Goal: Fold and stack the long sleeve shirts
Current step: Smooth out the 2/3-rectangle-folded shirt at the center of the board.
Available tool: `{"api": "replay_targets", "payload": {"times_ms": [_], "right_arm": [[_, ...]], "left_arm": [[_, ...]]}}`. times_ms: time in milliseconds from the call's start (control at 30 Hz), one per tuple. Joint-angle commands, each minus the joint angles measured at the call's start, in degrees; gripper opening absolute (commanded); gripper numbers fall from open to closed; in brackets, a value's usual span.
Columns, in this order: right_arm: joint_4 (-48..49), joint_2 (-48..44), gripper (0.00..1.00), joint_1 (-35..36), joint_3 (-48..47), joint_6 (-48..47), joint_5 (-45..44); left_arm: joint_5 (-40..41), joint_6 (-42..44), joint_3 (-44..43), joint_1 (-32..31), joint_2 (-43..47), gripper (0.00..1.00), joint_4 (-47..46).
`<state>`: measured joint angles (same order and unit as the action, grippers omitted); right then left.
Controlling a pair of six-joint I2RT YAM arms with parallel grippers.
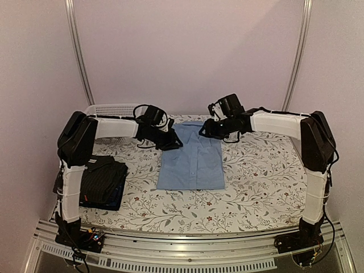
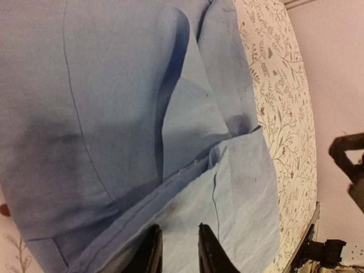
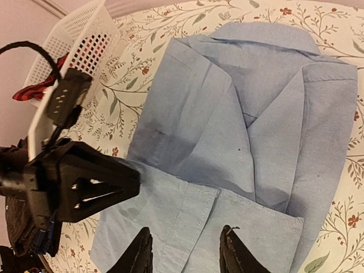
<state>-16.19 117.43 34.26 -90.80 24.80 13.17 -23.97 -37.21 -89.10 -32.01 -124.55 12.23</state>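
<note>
The light blue shirt (image 1: 192, 162) lies partly folded at the table's middle, collar to the far side, both sides turned in over the back (image 3: 250, 114). My left gripper (image 1: 175, 143) is at its far left edge, jaws narrow with nothing between the fingertips (image 2: 152, 250). Over the far right part hovers my right gripper (image 1: 205, 132), open, nothing between its fingers (image 3: 235, 253); folded cloth lies below it. At the left, the black pinstriped shirt (image 1: 103, 173) lies folded on a dark navy one (image 1: 116, 198).
A white lattice basket (image 1: 114, 109) stands at the back left behind the left arm, with something red inside (image 3: 34, 91). The floral tablecloth (image 1: 261, 170) covers the table. Metal rails run along the near edge (image 1: 187, 247).
</note>
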Motion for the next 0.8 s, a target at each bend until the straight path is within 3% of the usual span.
{"api": "replay_targets", "payload": {"times_ms": [0,167,467,600,767], "right_arm": [[0.1,-7.0,0.42,1.5,3.8,-0.2,-2.4],[0.1,-6.8,0.45,4.1,3.1,-1.3,-2.5],[1.7,3.2,0.37,5.1,-2.4,-1.2,1.0],[2.1,7.3,0.34,5.1,-3.8,-0.9,1.8],[2.3,11.7,0.28,4.7,-4.8,-0.6,1.5]], "left_arm": [[-1.5,2.7,-7.8,1.0,-6.4,0.23,5.8],[-0.6,3.0,-6.5,1.5,-4.1,0.23,5.8],[2.8,6.6,1.5,3.5,7.8,0.33,3.2],[2.2,6.4,7.3,3.4,11.3,0.32,2.3],[-0.7,5.7,14.1,3.5,11.5,0.24,-1.3]]}}
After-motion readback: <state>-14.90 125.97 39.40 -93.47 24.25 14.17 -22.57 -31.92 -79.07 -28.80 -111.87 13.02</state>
